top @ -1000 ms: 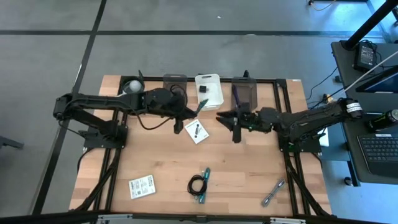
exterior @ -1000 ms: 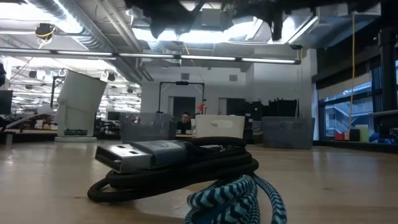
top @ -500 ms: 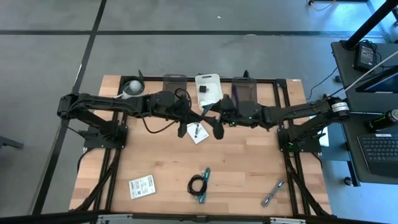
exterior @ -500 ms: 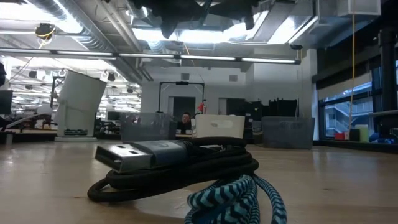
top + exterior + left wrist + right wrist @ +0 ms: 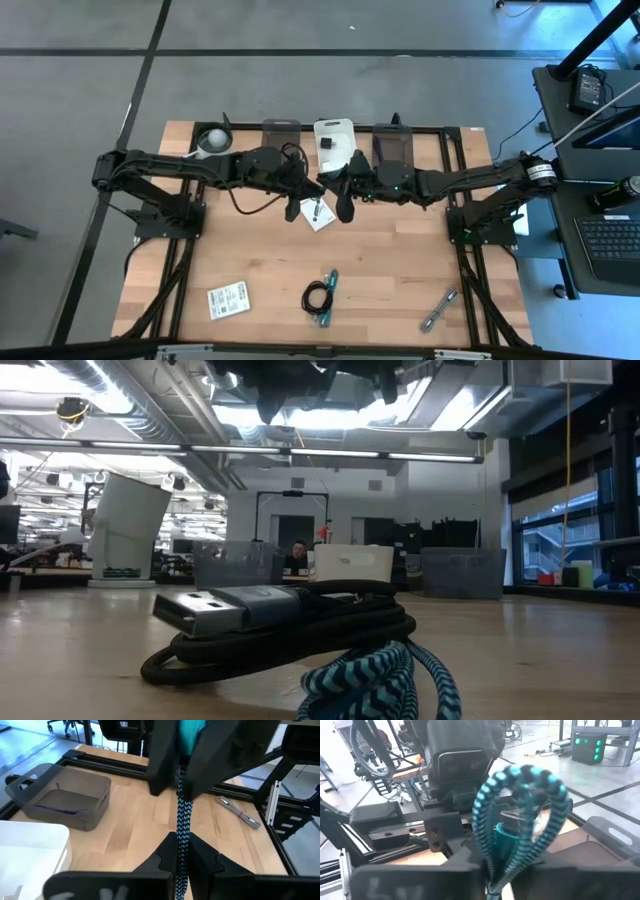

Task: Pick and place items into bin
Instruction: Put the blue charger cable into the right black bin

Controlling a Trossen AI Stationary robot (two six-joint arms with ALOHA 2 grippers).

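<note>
Over the middle of the table, toward its far edge, the two arms meet nose to nose, and a teal-and-black braided cable runs between them. The left gripper pinches one stretch of it between its fingers; the right gripper is pressed together on the loop of the same cable, which arches up bright blue and black-striped in front of its wrist camera. It looks like a handover in mid-air, just near of the bins.

Along the far edge stand a grey bin, a white bin with a small dark thing in it, and another grey bin that seems to hold a purplish item. So a little of the sorting appears done, though I can't tell how much sits inside them.

Plenty is left on the wood: a white printed card right under the grippers, another white packet near the left front, a black coiled cable with a teal braided one beside it at the near middle, and a bundled silver-grey cable at the near right. From table height that coil fills the foreground, its silver USB plug pointing left. The white cup with the ball stands at the far left corner.

The held cable looks limp and springy.
</note>
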